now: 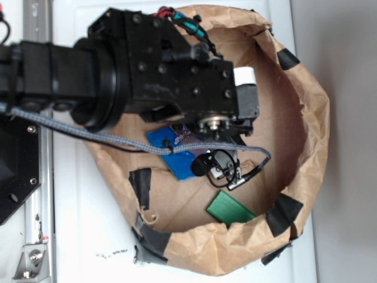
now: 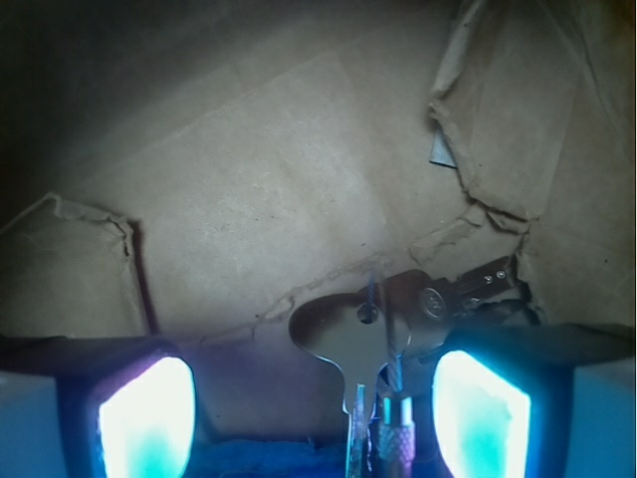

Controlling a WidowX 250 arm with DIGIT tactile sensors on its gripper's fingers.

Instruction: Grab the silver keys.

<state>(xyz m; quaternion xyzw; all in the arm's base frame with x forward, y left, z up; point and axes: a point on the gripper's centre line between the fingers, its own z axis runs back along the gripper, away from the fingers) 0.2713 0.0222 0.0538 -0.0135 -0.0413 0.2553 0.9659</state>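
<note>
The silver keys (image 2: pixel 353 339) lie fanned on the brown paper floor, between my fingers and closer to the right finger (image 2: pixel 478 413). A knurled metal barrel and a thin wire loop hang from the bunch. My gripper (image 2: pixel 314 408) is open, with the left finger (image 2: pixel 149 418) well clear of the keys. In the exterior view the gripper (image 1: pixel 219 154) points down inside the paper bag, over the keys (image 1: pixel 228 174), which are mostly hidden by the arm. The blue block (image 1: pixel 177 152) lies just beside them and shows at the bottom edge of the wrist view (image 2: pixel 269 463).
A crumpled brown paper bag wall (image 1: pixel 306 135), patched with black tape, rings the work area. A flat green block (image 1: pixel 231 208) lies near its front wall. A grey braided cable (image 1: pixel 106 137) runs across the arm. A torn paper fold (image 2: pixel 478 129) rises at the right.
</note>
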